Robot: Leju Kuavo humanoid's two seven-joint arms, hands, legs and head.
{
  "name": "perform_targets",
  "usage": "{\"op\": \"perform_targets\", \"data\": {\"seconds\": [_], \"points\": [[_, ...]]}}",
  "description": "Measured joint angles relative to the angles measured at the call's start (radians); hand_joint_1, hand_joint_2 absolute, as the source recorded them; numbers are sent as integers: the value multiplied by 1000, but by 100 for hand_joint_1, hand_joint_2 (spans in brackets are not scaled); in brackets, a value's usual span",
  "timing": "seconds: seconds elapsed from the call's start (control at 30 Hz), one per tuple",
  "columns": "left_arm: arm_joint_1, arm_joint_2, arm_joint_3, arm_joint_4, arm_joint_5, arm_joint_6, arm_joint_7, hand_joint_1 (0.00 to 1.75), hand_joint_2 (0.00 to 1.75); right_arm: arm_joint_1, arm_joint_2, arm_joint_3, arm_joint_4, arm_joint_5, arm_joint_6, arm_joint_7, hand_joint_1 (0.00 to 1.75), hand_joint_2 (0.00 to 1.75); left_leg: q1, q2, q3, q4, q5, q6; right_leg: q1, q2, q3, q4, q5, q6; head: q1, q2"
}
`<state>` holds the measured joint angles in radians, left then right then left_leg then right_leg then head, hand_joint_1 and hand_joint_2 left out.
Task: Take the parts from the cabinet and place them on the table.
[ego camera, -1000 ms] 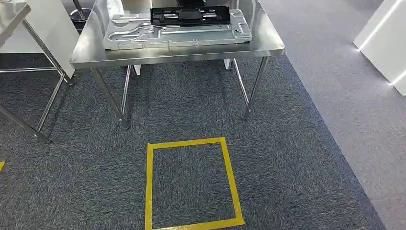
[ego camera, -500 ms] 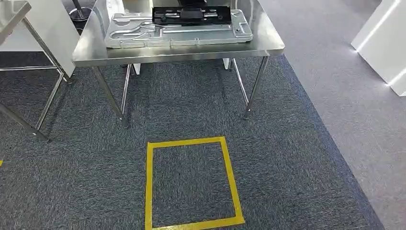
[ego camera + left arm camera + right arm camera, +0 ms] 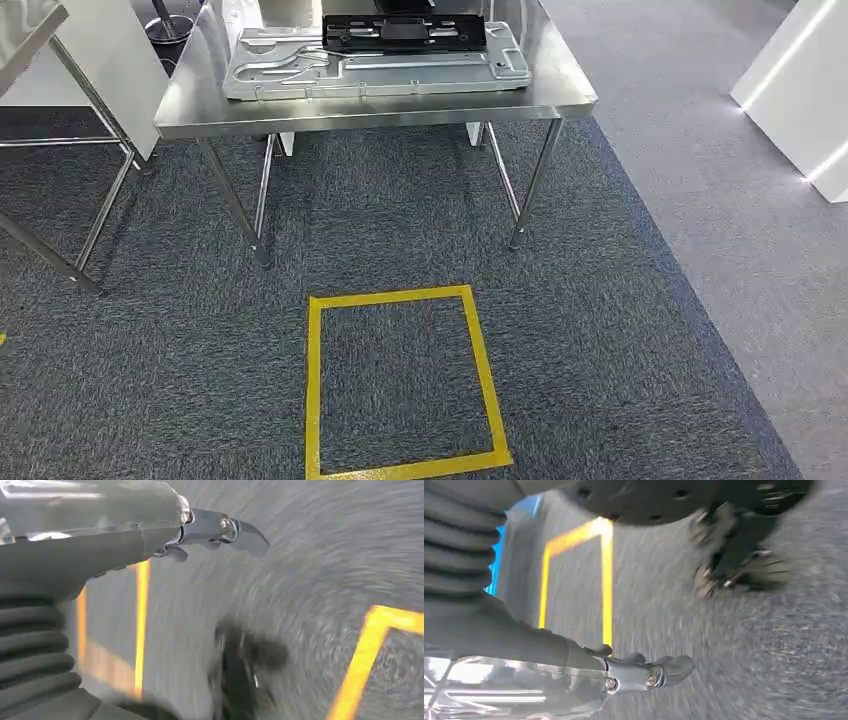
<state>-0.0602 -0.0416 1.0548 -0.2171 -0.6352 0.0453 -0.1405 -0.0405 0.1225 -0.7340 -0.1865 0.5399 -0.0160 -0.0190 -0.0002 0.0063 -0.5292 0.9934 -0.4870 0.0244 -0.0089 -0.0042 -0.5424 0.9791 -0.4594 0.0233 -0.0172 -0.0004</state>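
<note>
A steel table (image 3: 380, 108) stands ahead in the head view. On it lies a large silver stamped metal panel (image 3: 400, 72), with a black flat part (image 3: 405, 32) on its far side. My left hand (image 3: 220, 530) hangs over the carpet, its fingers straight and nothing in it. My right hand (image 3: 649, 672) also hangs over the carpet, fingers stretched out and holding nothing. Both wrist views are blurred by motion.
A yellow tape square (image 3: 312, 380) marks the dark carpet in front of the table. A second steel table (image 3: 30, 30) stands at the far left. A white cabinet (image 3: 800, 90) stands at the right on lighter grey floor. Yellow tape lines (image 3: 142, 610) run under my left hand.
The whole head picture has hardly shifted; the table sits in almost the same place. The parts on the table lie as before.
</note>
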Motion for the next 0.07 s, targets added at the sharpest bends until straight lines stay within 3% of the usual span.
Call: {"op": "perform_targets", "data": {"seconds": [0.03,0.07], "points": [[1,0,0,0,177,-11,40,0,175,0,0,-2,0,-160,1,5,0,175,0,0,0,0,0,0,0,0,-1,0,0,0,0,0],[2,0,1,0,306,-14,39,0,175,0,0,-4,0,-267,0,6,0,175,0,0,0,0,0,0,0,0,-1,1,0,0,0,0]]}}
